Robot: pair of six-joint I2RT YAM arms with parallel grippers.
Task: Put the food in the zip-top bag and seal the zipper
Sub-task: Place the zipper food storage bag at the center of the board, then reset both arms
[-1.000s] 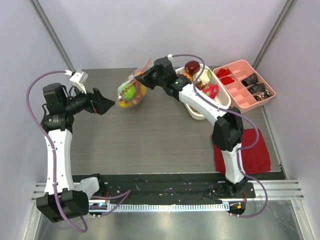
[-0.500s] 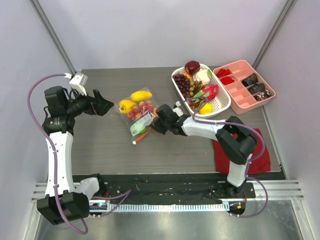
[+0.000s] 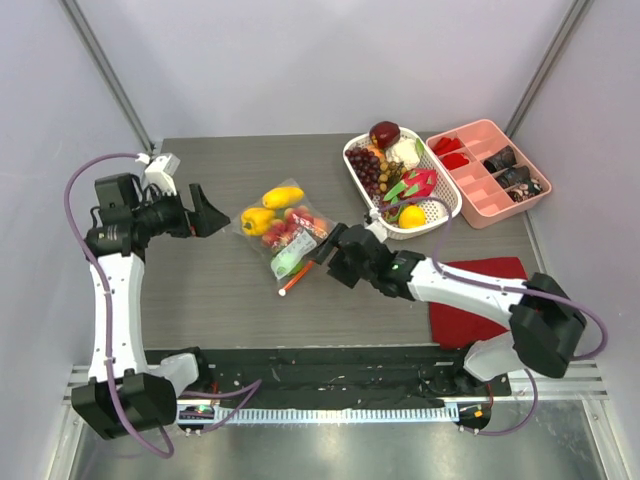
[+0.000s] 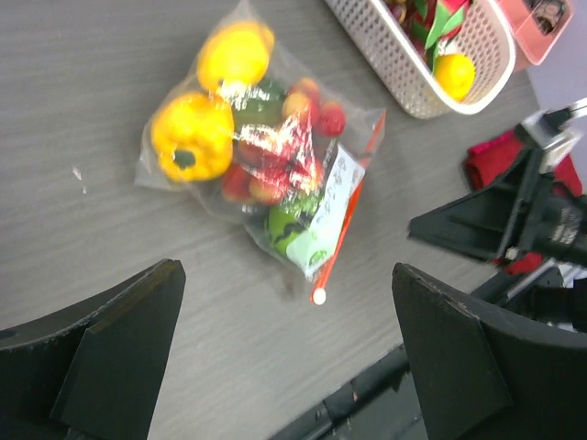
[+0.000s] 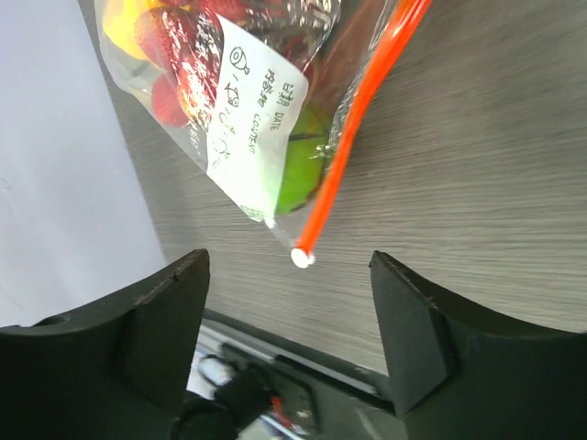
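The zip-top bag [image 3: 283, 232] lies flat on the table, holding the food: a yellow pepper [image 4: 191, 136], a yellow mango [image 4: 237, 53], round red-and-yellow fruits [image 4: 275, 156] and a green piece [image 4: 292, 225]. Its orange-red zipper [image 3: 306, 264] runs along the near right edge and ends in a white tip [image 5: 301, 258]. My right gripper [image 3: 333, 256] stands open just right of the zipper, touching nothing. In the right wrist view the zipper [image 5: 356, 142] lies ahead of the right gripper [image 5: 289, 321]. My left gripper [image 3: 212, 212] hovers open, left of the bag.
A white perforated basket [image 3: 444, 208] with more fruit stands at the back right. Beside it sits a pink compartment tray [image 3: 478, 131]. A red folded cloth [image 3: 475, 318] lies under the right arm near the table's front right edge.
The right gripper brought the bag down from the air at the back to the table, then opened and let it go, drawing back to the right. The left arm barely shifted.
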